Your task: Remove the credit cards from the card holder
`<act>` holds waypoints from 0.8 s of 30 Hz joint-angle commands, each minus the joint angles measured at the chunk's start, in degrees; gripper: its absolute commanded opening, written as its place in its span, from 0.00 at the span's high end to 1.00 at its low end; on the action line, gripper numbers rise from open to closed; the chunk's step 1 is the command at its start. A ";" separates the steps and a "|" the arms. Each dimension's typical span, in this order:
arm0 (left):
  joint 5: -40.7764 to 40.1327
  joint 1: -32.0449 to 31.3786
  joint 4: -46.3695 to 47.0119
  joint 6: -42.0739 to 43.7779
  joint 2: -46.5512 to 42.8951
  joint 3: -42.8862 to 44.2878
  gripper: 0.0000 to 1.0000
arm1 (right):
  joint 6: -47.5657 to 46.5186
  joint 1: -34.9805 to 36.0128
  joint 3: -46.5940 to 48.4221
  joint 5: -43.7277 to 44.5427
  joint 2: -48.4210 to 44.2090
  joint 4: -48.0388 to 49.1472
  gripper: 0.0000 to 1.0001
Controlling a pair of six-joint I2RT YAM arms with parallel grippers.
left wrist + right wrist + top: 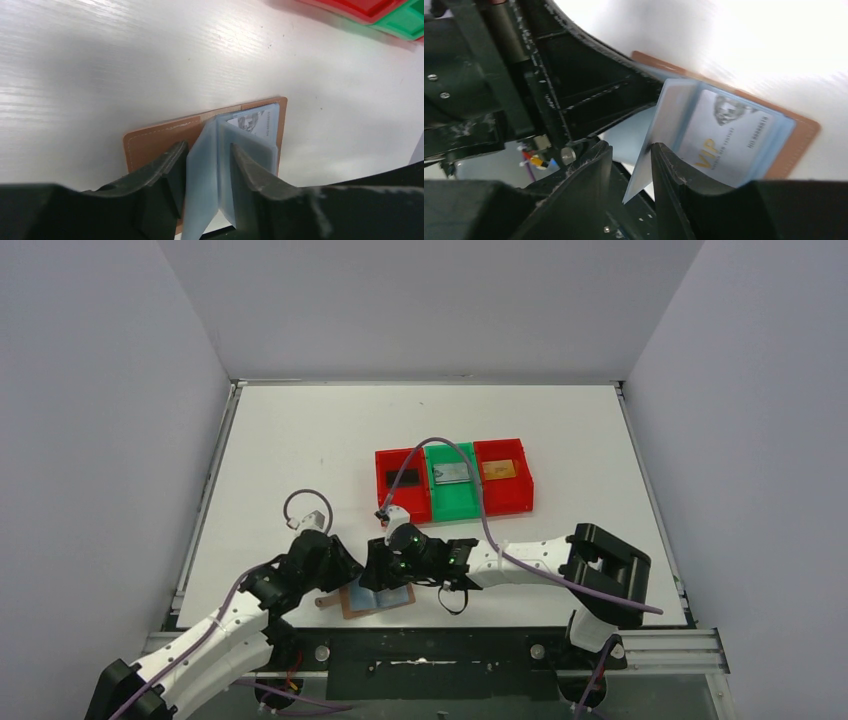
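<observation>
**At the table's near edge, both grippers are in among the card holder's leaves**

From above, the card holder (375, 598) lies open and flat by the front edge of the table (300, 440). The left gripper (348, 580) and right gripper (388, 578) meet over it. Farther back, the bins (452, 510) hold three cards, one in each, so I judge the task well along.

In the left wrist view, the tan-brown cover is flat on the table. Its grey-blue pocket leaves (200, 175) stand up between the parted jaws, loose and not pinched. A silver-grey card (252, 122) sits in a pocket just past them.

In the right wrist view, these jaws are apart too. One leaf stands between them and leans on one finger only. Beyond it, a pale card lettered "VIP" in gold, probably the same one, sits deep in its pocket.

The step in hand looks like parting the leaves to bare that card. Next, one gripper must pin the holder while the other closes on the card's free edge and slides it out.
</observation>
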 commanded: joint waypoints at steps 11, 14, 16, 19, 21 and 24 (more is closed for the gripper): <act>-22.73 -0.15 -20.66 -17.42 -19.09 7.55 0.42 | 0.66 -0.37 2.72 -10.15 5.10 10.59 0.55; -22.62 -0.19 -21.48 -19.48 -20.96 6.50 0.41 | -0.10 -0.20 4.24 -11.56 6.91 10.28 0.54; -21.80 -0.20 -21.02 -19.78 -20.76 6.02 0.41 | 0.19 -0.04 4.56 -10.14 7.02 9.38 0.55; -20.18 -0.20 -20.32 -19.98 -19.15 5.24 0.41 | 0.00 0.06 3.89 -6.49 5.25 7.88 0.54; -18.65 -0.14 -19.45 -19.85 -17.67 4.31 0.41 | -0.07 0.06 3.55 -1.10 3.16 3.58 0.53; -15.63 -0.19 -16.14 -19.13 -15.99 2.19 0.42 | 1.03 -0.36 1.26 5.87 -0.30 0.08 0.55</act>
